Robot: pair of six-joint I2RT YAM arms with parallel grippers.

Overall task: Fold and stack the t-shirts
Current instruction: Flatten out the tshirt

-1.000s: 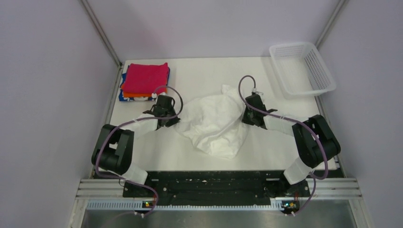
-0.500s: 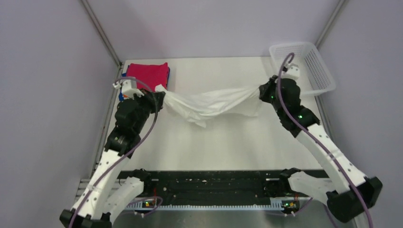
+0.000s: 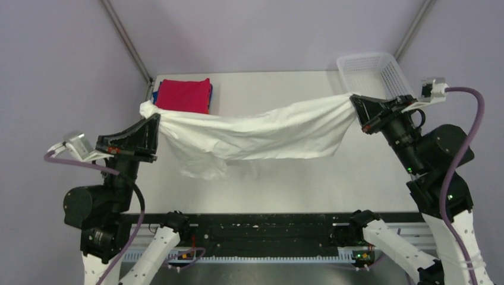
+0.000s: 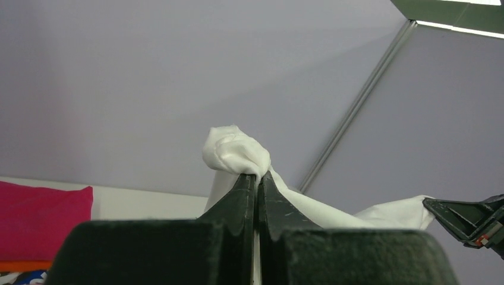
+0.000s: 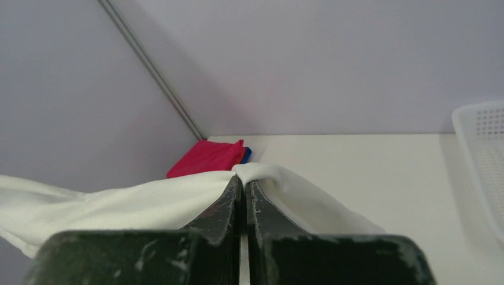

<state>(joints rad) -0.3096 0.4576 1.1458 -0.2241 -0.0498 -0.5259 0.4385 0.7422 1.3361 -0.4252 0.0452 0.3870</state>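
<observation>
A white t-shirt (image 3: 255, 132) hangs stretched in the air between my two grippers, sagging in the middle above the table. My left gripper (image 3: 156, 117) is shut on its left corner, where a bunch of white cloth (image 4: 235, 151) pokes out past the fingertips of the left gripper (image 4: 258, 176). My right gripper (image 3: 353, 98) is shut on the right corner; cloth (image 5: 279, 178) drapes over the tips of the right gripper (image 5: 243, 181). A folded stack of t-shirts (image 3: 185, 95), magenta-red on top, lies at the table's back left, also visible in the right wrist view as the folded stack (image 5: 208, 157).
A white mesh basket (image 3: 375, 74) stands at the back right corner, its rim (image 5: 475, 127) at the right edge of the right wrist view. Grey walls enclose the table (image 3: 273, 178) on three sides. Both arms are raised high at the table's sides.
Both arms lifted and swung outward, pulling the white t-shirt from a crumpled heap on the table into a wide span held in the air.
</observation>
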